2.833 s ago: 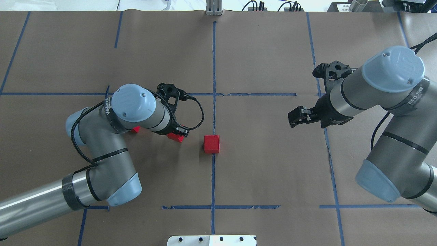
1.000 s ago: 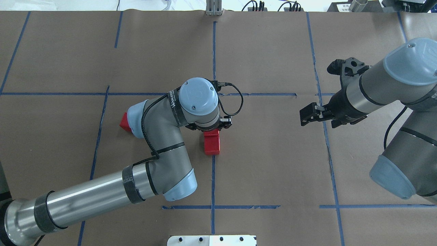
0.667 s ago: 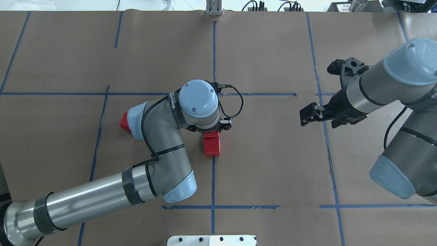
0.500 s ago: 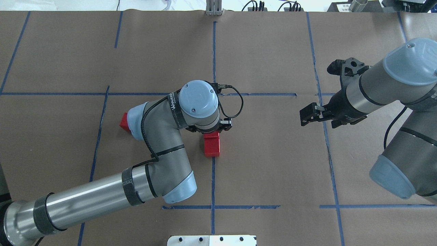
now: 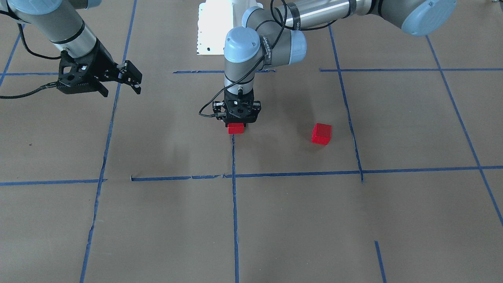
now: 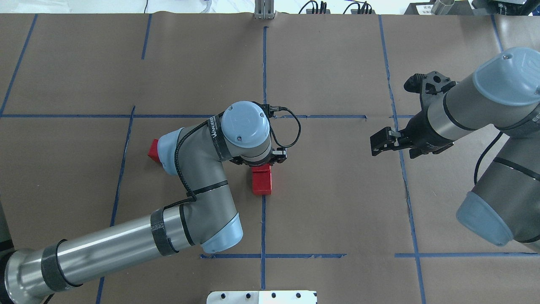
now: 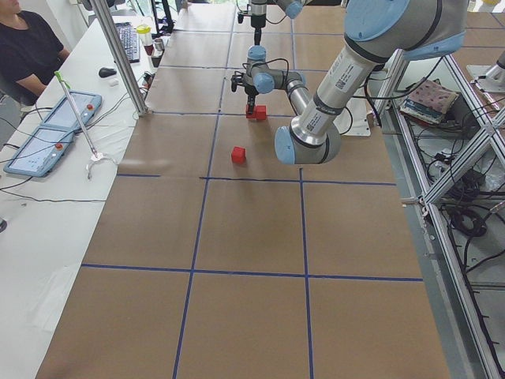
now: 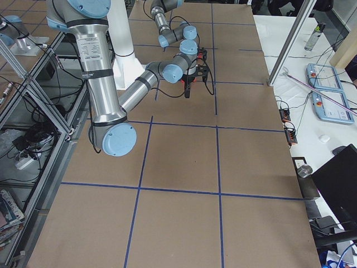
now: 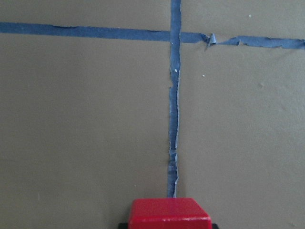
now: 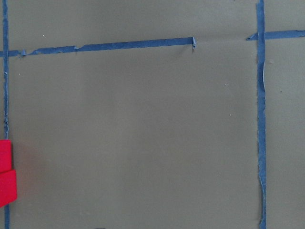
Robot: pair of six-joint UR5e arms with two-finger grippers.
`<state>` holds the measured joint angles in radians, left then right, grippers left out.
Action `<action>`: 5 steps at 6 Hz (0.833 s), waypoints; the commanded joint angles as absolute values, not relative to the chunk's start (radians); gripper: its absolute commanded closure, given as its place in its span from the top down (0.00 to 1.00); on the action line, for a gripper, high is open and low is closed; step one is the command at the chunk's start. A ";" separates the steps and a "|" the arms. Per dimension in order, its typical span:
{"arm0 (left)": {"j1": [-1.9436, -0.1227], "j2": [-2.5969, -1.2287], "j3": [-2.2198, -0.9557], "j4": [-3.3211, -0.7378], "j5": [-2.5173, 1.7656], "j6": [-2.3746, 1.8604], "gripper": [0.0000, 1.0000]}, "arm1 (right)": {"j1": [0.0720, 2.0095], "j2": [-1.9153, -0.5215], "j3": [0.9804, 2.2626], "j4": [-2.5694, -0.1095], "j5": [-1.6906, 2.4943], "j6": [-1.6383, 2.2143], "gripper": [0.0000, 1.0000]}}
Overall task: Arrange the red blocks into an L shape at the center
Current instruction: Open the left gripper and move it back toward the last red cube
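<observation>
My left gripper point(image 5: 237, 122) points straight down at the center point(image 6: 263, 219) and is shut on a red block point(image 5: 235, 128), which fills the bottom of the left wrist view point(image 9: 170, 213). From overhead this block point(image 6: 264, 169) lies against the far side of a second red block point(image 6: 261, 185) on the central tape line. I cannot tell whether the held block rests on the paper. The third red block point(image 5: 322, 133) sits alone to the robot's left, partly hidden by my left elbow in the overhead view point(image 6: 152, 150). My right gripper point(image 6: 376, 143) is open and empty, well to the right.
Brown paper with blue tape lines covers the table. A white base plate point(image 6: 261, 297) lies at the near edge. My left forearm point(image 6: 126, 245) stretches across the near left. An operator point(image 7: 28, 47) and control pads sit beyond the far side.
My left arm has carried a red block from the left to the centre, against the block on the tape line. In the last second it only moved slightly toward the near side. The right arm drew back right, then held still.
</observation>
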<state>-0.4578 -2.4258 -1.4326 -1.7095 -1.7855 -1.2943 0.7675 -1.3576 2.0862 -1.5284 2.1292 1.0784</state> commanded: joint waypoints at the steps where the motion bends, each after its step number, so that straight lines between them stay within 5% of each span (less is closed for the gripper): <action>1: -0.449 -2.427 -1.430 -1.710 -1.770 -1.292 0.34 | 0.767 -1.358 2.085 -1.529 2.129 1.078 1.00; 2: -0.449 -2.425 -1.431 -1.712 -1.769 -1.287 0.75 | 0.767 -1.358 2.085 -1.529 2.129 1.078 1.00; 3: -0.449 -2.427 -1.436 -1.710 -1.769 -1.285 1.00 | 0.767 -1.358 2.086 -1.529 2.131 1.078 1.00; 5: -0.459 -2.424 -1.486 -1.703 -1.769 -1.287 1.00 | 0.767 -1.356 2.086 -1.529 2.131 1.078 1.00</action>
